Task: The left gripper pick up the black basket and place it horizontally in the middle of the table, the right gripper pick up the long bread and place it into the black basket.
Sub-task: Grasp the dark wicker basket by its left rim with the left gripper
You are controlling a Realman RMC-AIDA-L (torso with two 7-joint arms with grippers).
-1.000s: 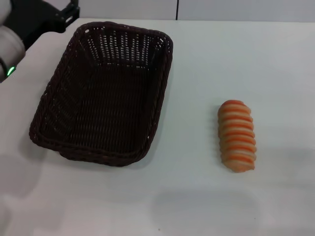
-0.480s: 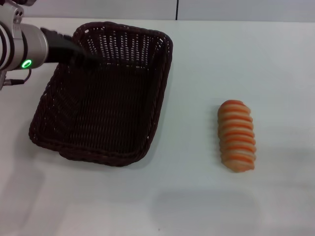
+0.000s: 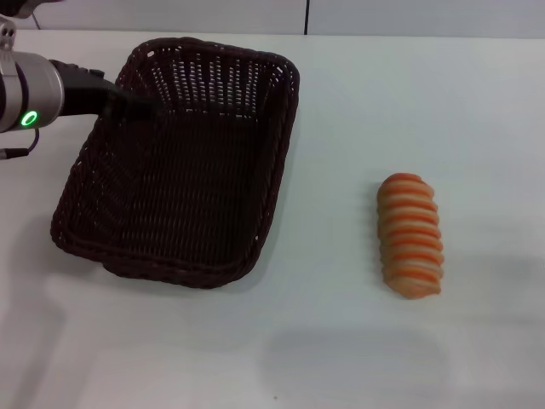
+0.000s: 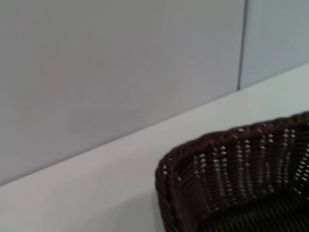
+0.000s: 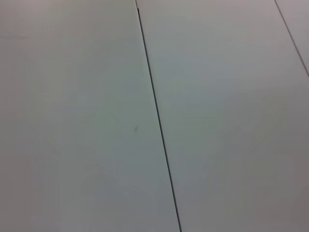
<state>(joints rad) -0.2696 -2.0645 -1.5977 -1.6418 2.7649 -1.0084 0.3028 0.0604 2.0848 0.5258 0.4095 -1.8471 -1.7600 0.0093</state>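
The black basket (image 3: 196, 187) lies on the white table (image 3: 341, 341) at the left, its long side running away from me. A far corner of it shows in the left wrist view (image 4: 231, 179). My left gripper (image 3: 146, 109), on the silver arm with the green ring light, reaches in from the left over the basket's far left rim. Its black claw blends with the dark wicker. The long bread (image 3: 410, 236), striped orange and cream, lies on the table to the right, apart from the basket. My right gripper is out of view.
A grey wall with a vertical seam (image 3: 306, 17) stands behind the table's far edge. The right wrist view shows only wall panels with a seam (image 5: 154, 106). Bare table lies between basket and bread.
My left arm swung in from the upper left corner and reached over the basket's far left rim. In the last half second it shifted slightly left and down. Basket and bread have not moved.
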